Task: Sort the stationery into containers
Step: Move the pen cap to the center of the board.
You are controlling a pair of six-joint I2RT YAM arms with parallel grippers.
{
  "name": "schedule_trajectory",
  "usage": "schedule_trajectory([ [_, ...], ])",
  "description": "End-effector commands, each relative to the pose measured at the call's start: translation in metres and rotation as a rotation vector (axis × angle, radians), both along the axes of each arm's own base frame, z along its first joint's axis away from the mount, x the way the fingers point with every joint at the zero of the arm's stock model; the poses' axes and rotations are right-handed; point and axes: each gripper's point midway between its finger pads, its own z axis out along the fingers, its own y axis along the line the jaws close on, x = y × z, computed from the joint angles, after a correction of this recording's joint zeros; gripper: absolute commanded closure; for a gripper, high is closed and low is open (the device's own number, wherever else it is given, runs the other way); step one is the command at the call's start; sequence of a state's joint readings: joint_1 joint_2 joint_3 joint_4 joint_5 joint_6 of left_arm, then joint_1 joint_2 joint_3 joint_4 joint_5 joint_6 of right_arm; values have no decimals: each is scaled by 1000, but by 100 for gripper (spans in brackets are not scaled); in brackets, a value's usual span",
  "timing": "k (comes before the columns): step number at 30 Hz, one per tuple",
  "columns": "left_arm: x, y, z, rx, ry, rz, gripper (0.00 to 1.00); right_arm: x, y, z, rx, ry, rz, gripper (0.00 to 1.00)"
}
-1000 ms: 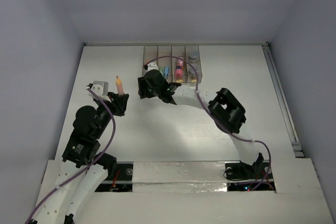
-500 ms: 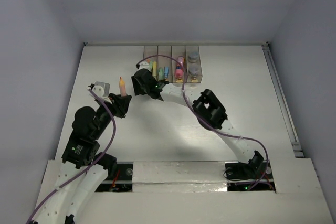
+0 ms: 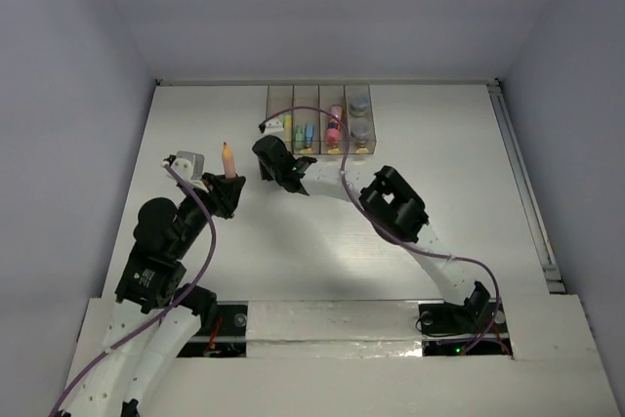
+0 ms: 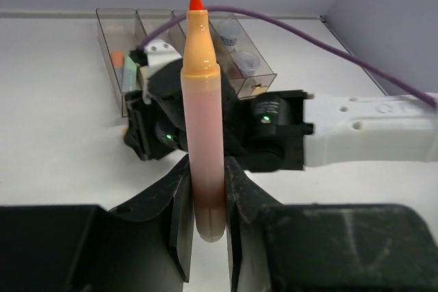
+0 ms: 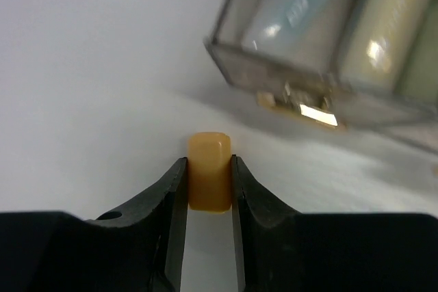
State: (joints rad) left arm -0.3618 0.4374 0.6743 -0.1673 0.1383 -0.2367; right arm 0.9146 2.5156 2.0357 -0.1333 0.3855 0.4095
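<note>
My left gripper (image 3: 224,187) is shut on an uncapped orange marker (image 3: 228,158) and holds it upright above the table, red tip up; the left wrist view shows the marker (image 4: 203,114) between the jaws (image 4: 207,213). My right gripper (image 3: 266,157) is just right of that marker and in front of the containers (image 3: 319,120). It is shut on a small orange cap (image 5: 209,179), which is gripped at the fingertips (image 5: 209,189). The four joined clear bins hold yellow, green and blue sticks (image 3: 298,132), a pink one (image 3: 334,125) and grey-blue round pieces (image 3: 359,103).
The bin row stands at the table's far edge, against the back wall. Its near left corner (image 5: 287,80) is close ahead of my right gripper. The right forearm (image 4: 369,128) stretches across the table behind the marker. A purple cable (image 4: 287,29) arcs over the bins.
My right gripper has stayed just in front of the bins, and is still close to the held marker. My left gripper has shifted the marker slightly right.
</note>
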Motion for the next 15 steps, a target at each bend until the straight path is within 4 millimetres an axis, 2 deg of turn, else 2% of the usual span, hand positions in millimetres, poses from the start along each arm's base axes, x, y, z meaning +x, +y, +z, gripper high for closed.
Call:
schedule_trajectory([
  [1,2,-2,24,-15,-67,-16,100,-45,-32,-23,-115,53,-21,89],
  [2,2,-3,23,-14,-64,-20,100,-50,-44,-24,-126,57,-47,89],
  [3,2,-4,23,-14,-62,-25,100,-54,-51,-6,-83,56,-78,89],
  [4,3,-5,20,-10,-56,-29,100,-72,-77,-32,-138,102,-92,89],
  [6,2,-9,19,-10,-53,-51,100,-86,-95,-36,-112,124,-133,89],
  [7,3,-11,17,-7,-43,-60,100,-99,-112,-39,-119,142,-141,88],
  [8,3,-12,16,-6,-38,-68,100,-106,-119,-41,-116,155,-145,86],
  [11,5,-16,11,-2,-20,-86,100,-132,-138,-48,-105,222,-130,73],
  [12,6,-16,11,-2,-18,-86,100,-137,-142,-50,-103,236,-130,66],
  [14,7,-16,9,0,-11,-86,100,-145,-151,-50,-108,250,-127,62],
  [15,7,-16,8,1,-8,-86,100,-147,-152,-50,-112,251,-124,56],
])
